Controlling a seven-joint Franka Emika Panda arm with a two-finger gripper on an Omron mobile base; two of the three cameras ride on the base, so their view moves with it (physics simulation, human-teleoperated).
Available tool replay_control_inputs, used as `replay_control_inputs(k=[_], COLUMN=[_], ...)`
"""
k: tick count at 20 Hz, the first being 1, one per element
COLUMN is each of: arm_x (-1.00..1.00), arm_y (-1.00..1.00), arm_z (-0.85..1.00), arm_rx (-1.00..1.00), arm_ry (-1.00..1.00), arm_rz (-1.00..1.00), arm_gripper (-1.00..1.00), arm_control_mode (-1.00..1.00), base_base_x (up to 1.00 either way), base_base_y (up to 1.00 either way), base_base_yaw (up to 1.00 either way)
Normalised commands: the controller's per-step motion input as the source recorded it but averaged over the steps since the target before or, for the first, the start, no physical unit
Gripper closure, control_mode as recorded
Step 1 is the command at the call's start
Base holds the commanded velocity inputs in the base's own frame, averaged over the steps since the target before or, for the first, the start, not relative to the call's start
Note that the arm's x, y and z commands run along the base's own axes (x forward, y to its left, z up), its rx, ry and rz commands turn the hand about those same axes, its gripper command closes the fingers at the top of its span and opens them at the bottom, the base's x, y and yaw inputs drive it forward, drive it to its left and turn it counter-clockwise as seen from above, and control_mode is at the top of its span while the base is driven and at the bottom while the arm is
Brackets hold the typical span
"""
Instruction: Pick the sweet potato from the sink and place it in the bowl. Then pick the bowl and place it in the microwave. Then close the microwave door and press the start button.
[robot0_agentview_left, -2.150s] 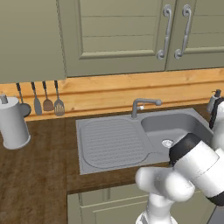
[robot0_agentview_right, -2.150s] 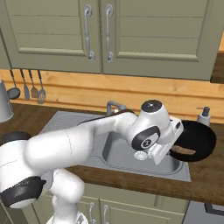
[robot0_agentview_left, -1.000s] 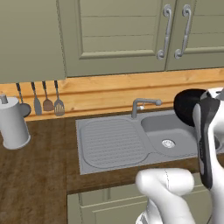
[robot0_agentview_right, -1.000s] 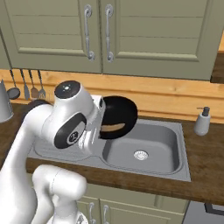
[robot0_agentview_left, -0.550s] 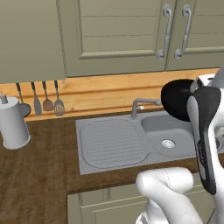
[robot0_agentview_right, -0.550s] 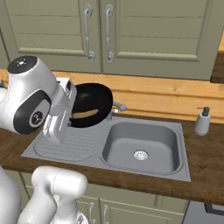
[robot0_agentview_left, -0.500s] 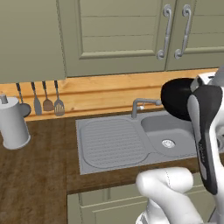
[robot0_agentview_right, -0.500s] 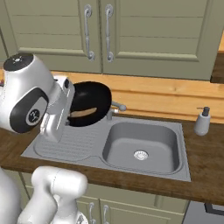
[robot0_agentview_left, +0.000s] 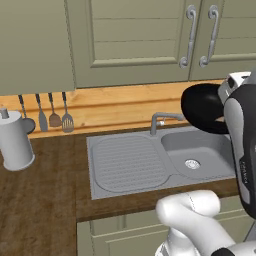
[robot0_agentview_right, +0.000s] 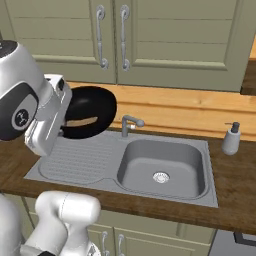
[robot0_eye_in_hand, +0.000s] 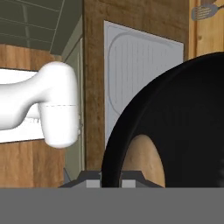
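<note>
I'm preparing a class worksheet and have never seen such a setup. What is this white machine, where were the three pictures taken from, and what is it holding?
It is a white robot arm in a computer-drawn kitchen. Two pictures come from cameras on its base, behind it to the left and right; the third looks along its hand. Its claw is shut on the rim of the bowl, a black dish held tilted above the sink. Inside lies the sweet potato. On the wooden counter stand a soap dispenser and a paper towel roll.
</note>
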Motion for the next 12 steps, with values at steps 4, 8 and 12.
replay_control_inputs(k=[4,8,12], arm_x=[-0.09,-0.28,-0.29], arm_y=[0.25,0.14,0.01], arm_z=[0.08,0.17,0.09], arm_rx=[0.00,0.00,0.00], arm_ry=[0.00,-0.01,-0.02], arm_rz=[0.00,0.00,0.00], arm_gripper=[1.00,1.00,1.00], arm_control_mode=[-1.00,-1.00,1.00], base_base_x=[0.00,0.00,-0.11], base_base_y=[0.00,0.00,-0.02], base_base_yaw=[0.00,0.00,0.00])
